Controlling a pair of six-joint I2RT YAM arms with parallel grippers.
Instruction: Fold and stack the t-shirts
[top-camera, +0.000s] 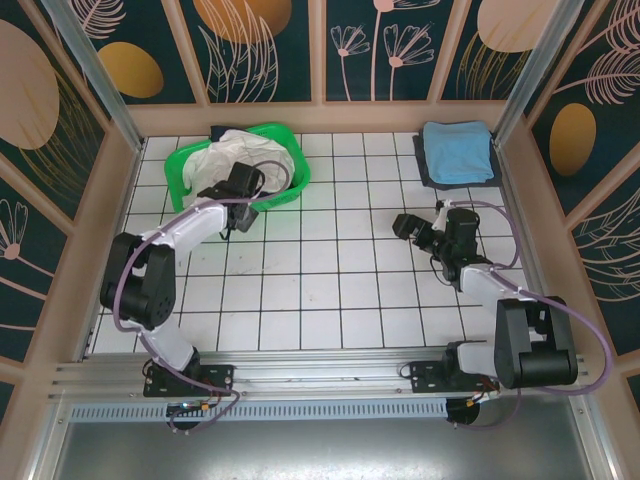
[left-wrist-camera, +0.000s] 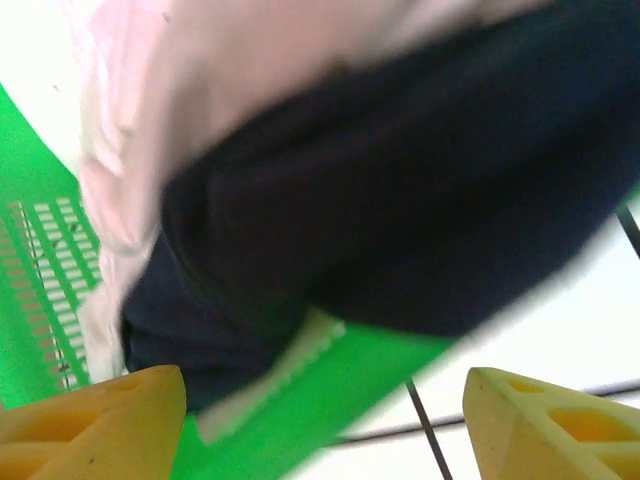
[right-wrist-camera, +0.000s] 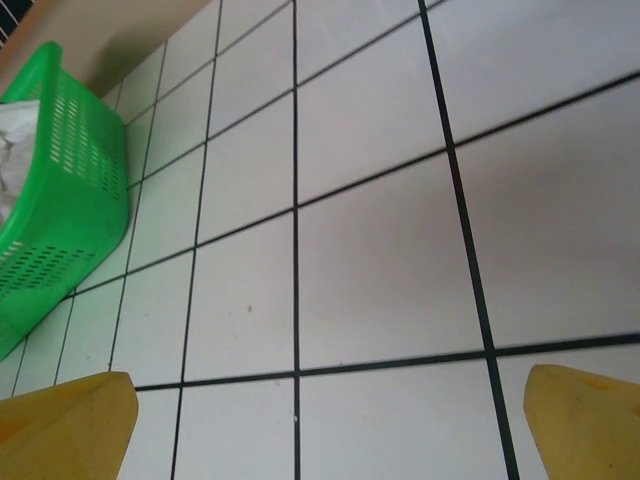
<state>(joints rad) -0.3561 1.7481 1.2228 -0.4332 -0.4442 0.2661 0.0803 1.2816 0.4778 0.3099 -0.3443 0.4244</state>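
A white t-shirt (top-camera: 245, 153) lies crumpled in the green basket (top-camera: 185, 170) at the back left, over a dark navy t-shirt (left-wrist-camera: 400, 200) that bulges above the basket's rim (left-wrist-camera: 340, 390). My left gripper (top-camera: 255, 183) is at the basket's front rim, open. Its yellow fingers (left-wrist-camera: 90, 420) stand wide apart just short of the navy cloth, with nothing between them. A folded light blue t-shirt (top-camera: 457, 150) rests on a dark folded one at the back right. My right gripper (top-camera: 408, 230) hangs open over bare tiles (right-wrist-camera: 380, 270), right of centre.
The tiled table (top-camera: 320, 290) is walled by a wooden frame. The basket's side (right-wrist-camera: 60, 190) stands far left of my right gripper. Both arm bases sit at the near edge.
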